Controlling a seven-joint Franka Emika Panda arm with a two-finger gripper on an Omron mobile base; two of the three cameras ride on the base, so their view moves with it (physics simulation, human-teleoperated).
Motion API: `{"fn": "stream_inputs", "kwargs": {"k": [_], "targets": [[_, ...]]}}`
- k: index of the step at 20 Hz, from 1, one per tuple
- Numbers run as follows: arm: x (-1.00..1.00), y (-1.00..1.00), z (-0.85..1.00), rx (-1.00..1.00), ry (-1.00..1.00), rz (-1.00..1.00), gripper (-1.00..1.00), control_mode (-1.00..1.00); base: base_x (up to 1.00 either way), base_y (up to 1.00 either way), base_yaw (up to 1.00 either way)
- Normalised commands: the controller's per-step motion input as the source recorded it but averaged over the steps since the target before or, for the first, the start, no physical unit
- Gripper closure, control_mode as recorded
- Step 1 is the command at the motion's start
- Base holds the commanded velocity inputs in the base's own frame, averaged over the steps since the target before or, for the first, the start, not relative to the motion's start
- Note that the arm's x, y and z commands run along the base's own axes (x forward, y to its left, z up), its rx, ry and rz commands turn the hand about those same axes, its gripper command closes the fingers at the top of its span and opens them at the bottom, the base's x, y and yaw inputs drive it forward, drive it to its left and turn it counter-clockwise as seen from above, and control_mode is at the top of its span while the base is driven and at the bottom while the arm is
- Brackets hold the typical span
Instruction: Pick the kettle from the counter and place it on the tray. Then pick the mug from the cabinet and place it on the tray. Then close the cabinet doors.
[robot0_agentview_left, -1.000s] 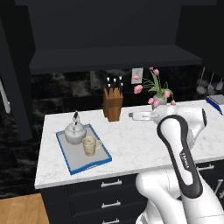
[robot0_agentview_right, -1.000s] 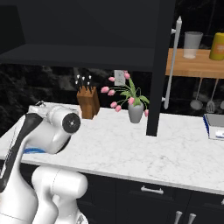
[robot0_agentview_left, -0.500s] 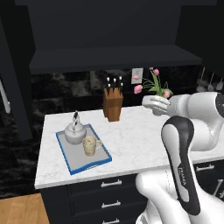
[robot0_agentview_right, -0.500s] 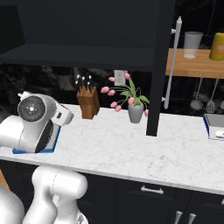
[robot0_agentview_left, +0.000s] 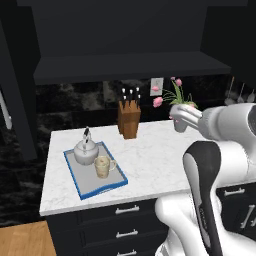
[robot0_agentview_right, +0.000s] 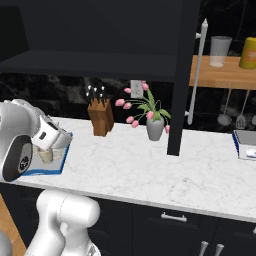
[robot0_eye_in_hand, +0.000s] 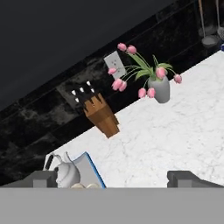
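1. The kettle (robot0_agentview_left: 85, 150) and the mug (robot0_agentview_left: 103, 166) both stand on the tray (robot0_agentview_left: 111, 181), the mug at about 4 o'clock from the kettle and just beside it. So the two placing steps look done, and closing the cabinet doors is the step in hand.

2. The gripper (robot0_eye_in_hand: 111, 178) is empty, its two fingertips set wide apart at the bottom of the hand view with the kettle, the mug's rim, part of the tray and bare counter (robot0_eye_in_hand: 175, 131) in view between them. It looks across the counter toward the knife block (robot0_eye_in_hand: 103, 117) at 11 o'clock and the flower vase (robot0_eye_in_hand: 160, 89) at 1 o'clock.

3. In the right base view one cabinet door (robot0_agentview_right: 183, 75) stands edge-on over the counter, its silver bar handle (robot0_agentview_right: 198, 70) at 3 o'clock of it. By my judgement the next move calls for raising the hand to that door and pushing it closed.

4. The other door is hard to make out: a dark panel at 9 o'clock of the left base view may be it. The cabinet interior is too dark to read.
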Motion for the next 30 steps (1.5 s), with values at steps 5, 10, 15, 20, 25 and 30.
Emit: {"fn": "stream_inputs", "kwargs": {"k": [5,10,15,20,25,30], "targets": [[-0.35,0.0,0.08,-0.07,-0.01,-0.03,-1.0,-1.0,0.0,0.0,0.0],[-0.35,-0.06,0.16,-0.02,-0.05,-0.04,-1.0,-1.0,0.0,0.0,0.0],[-0.26,-0.02,0.18,-0.01,-0.08,-0.06,-1.0,-1.0,0.0,0.0,0.0],[-0.2,-0.08,0.21,0.0,-0.07,-0.09,-1.0,-1.0,0.0,0.0,0.0],[-0.19,-0.12,0.31,0.0,-0.04,-0.15,-1.0,-1.0,0.0,0.0,0.0],[-0.26,-0.22,0.36,0.0,-0.08,-0.17,-1.0,-1.0,0.0,0.0,0.0]]}}
